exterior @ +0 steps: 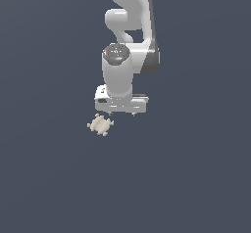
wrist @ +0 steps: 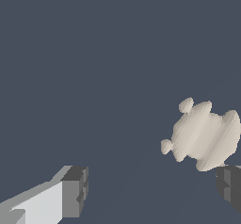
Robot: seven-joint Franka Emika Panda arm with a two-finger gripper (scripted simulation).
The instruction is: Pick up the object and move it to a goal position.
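The object (exterior: 101, 125) is a small cream, lumpy, flat thing with short knobs round its edge, lying on the dark floor. My gripper (exterior: 121, 113) hangs just above the floor, slightly toward the exterior view's right of the object and apart from it. In the wrist view the object (wrist: 204, 134) lies close to one dark fingertip (wrist: 229, 184), while the other fingertip (wrist: 75, 191) stands far off. The fingers are spread wide with nothing between them; the object lies outside the gap.
The white-grey arm (exterior: 128, 41) rises above the gripper toward the top of the exterior view. A plain dark blue-grey floor (exterior: 186, 178) fills everything else.
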